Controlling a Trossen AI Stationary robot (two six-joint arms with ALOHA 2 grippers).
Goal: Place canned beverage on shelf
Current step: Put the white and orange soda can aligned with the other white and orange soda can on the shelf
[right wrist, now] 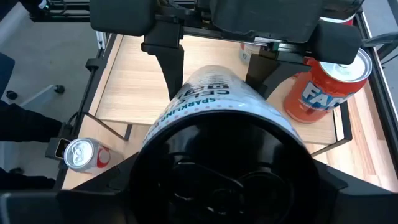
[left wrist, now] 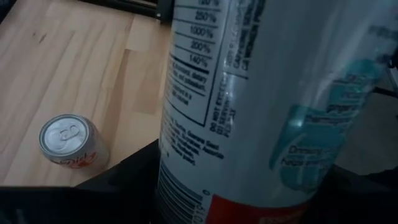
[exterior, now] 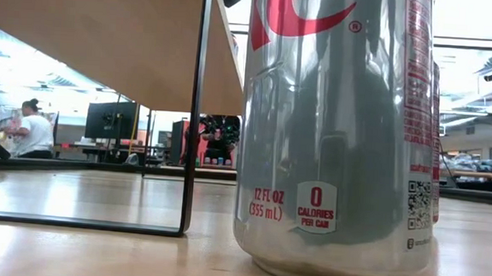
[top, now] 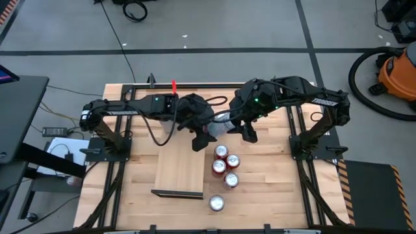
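White sparkling-water can [right wrist: 214, 102] clamped between left tool [top: 198, 133] and right tool [top: 242, 129].

Left gripper [top: 200, 133] and right gripper [top: 242, 127] met over the table's [top: 273, 188] middle with a pale can [top: 218, 127] between them, shelf [top: 180, 170] lay below, four cans [top: 225, 165] clustered beside it, one can [top: 216, 203] stood alone nearer the front edge.
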